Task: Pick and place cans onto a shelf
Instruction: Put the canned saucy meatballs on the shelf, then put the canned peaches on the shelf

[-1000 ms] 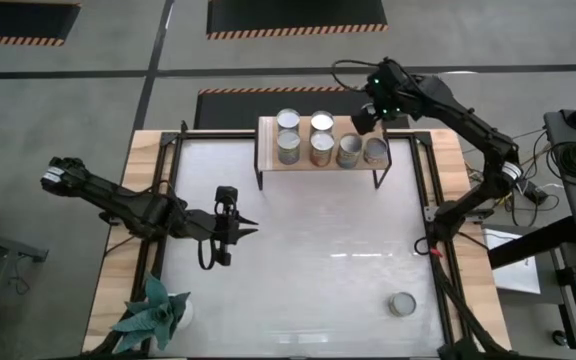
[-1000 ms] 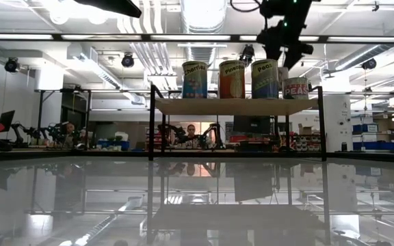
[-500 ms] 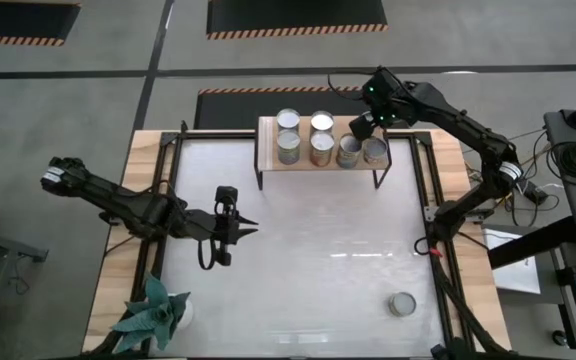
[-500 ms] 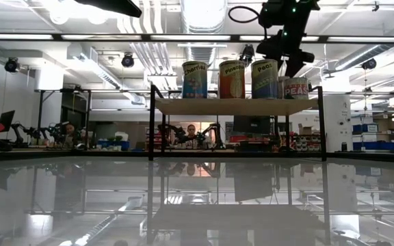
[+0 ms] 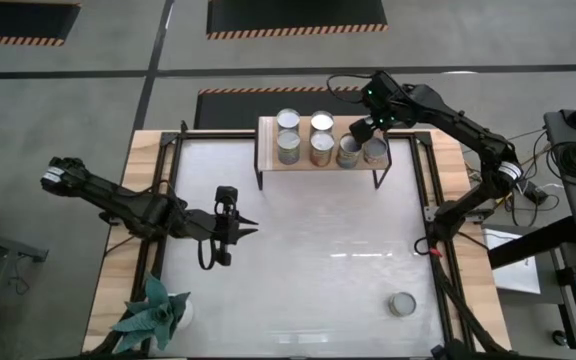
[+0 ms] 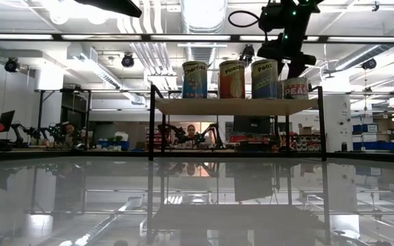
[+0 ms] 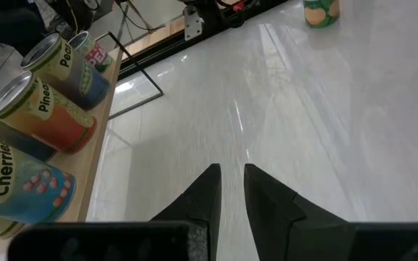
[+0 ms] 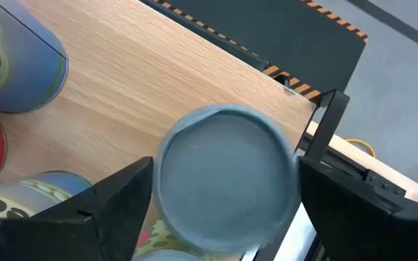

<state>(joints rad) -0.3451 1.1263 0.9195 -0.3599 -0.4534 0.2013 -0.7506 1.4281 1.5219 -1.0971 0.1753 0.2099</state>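
Note:
The shelf (image 5: 268,160) stands at the table's far edge with several cans (image 5: 320,148) upright on its board. My right gripper (image 5: 363,125) hovers over the shelf's far right part, pointing steeply down, open. One more can (image 8: 227,170), seen top-on, stands between its fingers above the board (image 8: 144,80). Another can (image 5: 401,304) stands alone on the table near the front right. My left gripper (image 5: 240,230) waits shut over the table's left middle, holding nothing. My right gripper has one finger (image 8: 115,206) and the other finger (image 8: 354,203) close beside the can's rim (image 8: 167,156), on opposite sides, coming from above. Whether they touch it I cannot tell. The can stays upright, its lower end hidden beneath its own top.
A teal spiky plant (image 5: 153,315) sits at the table's near left corner. The shelf's black legs (image 5: 260,180) stand on the white tabletop. Wide bare table lies between the shelf and the lone can.
My right gripper has sunk toward the shelf's far right part and shifted a little toward the table's left and near side. The left arm has kept still.

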